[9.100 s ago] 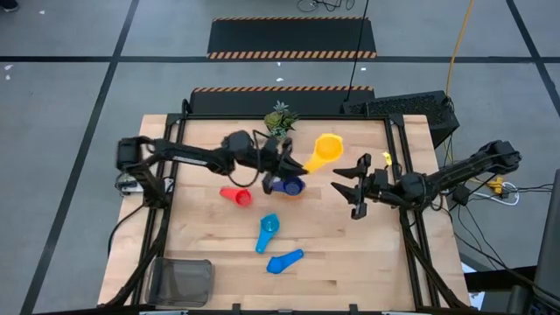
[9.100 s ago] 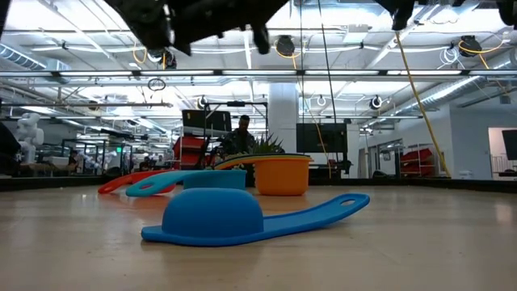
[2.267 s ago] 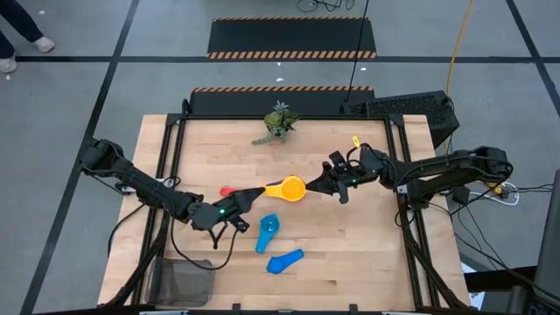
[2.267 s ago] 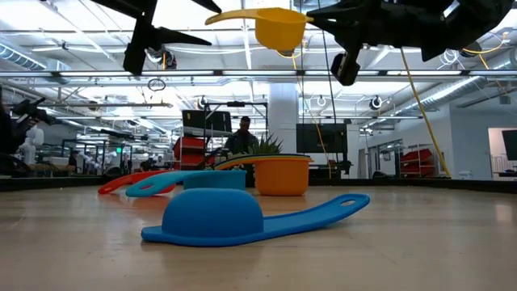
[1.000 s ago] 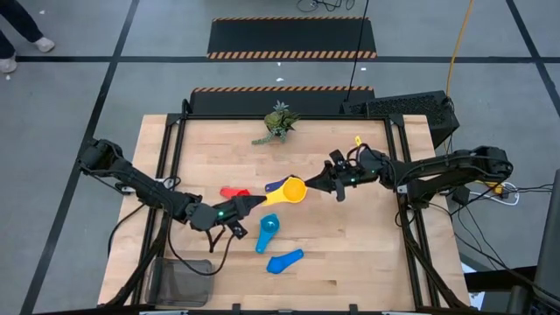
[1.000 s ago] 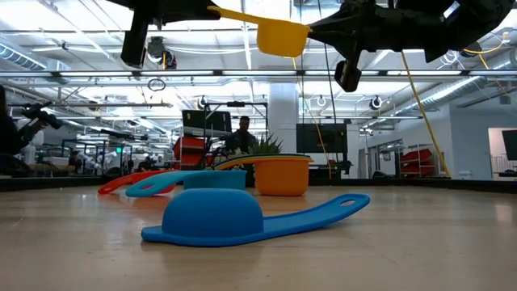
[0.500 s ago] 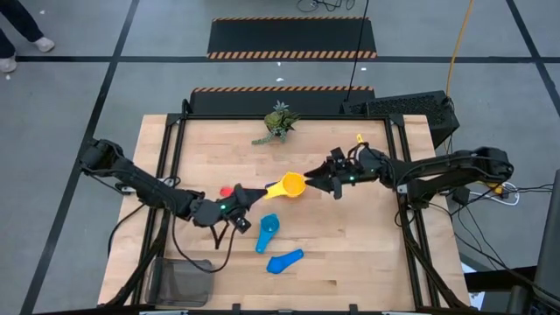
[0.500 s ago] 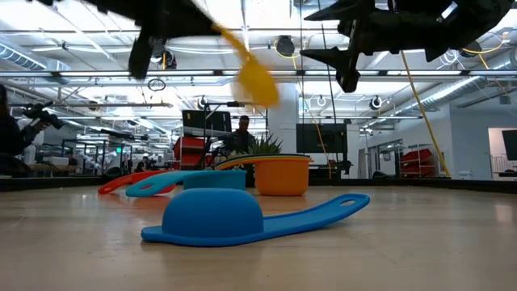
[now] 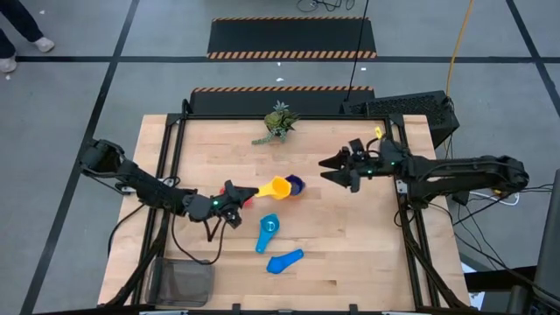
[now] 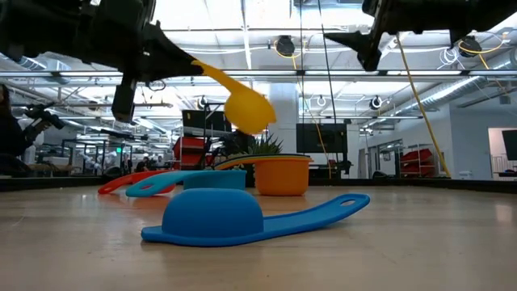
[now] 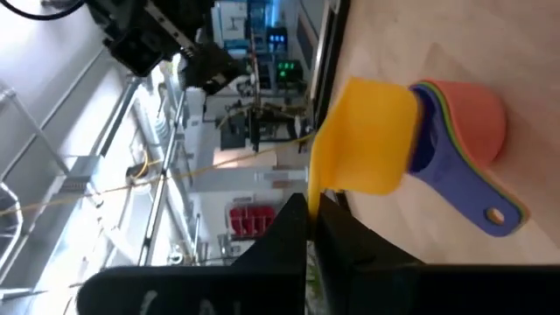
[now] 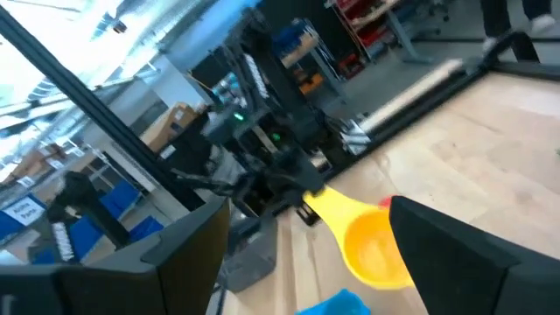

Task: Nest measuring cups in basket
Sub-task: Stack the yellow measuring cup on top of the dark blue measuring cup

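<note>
Your left pincer (image 9: 234,193) is clamped on the handle of the yellow measuring cup (image 9: 277,187), holding it in the air above the tabletop (image 9: 350,245), just beside the stacked cups (image 9: 293,185) with the dark blue one on top. Your right pincer (image 9: 325,166) hangs spread wide with nothing in it, apart from the yellow cup. You'll find the basket (image 9: 184,282) at the near left corner, the light blue cup (image 9: 268,230) and blue cup (image 9: 285,261) lying mid-table.

Two dark jointed arms, black cables alongside, small green lights near the wrists
</note>
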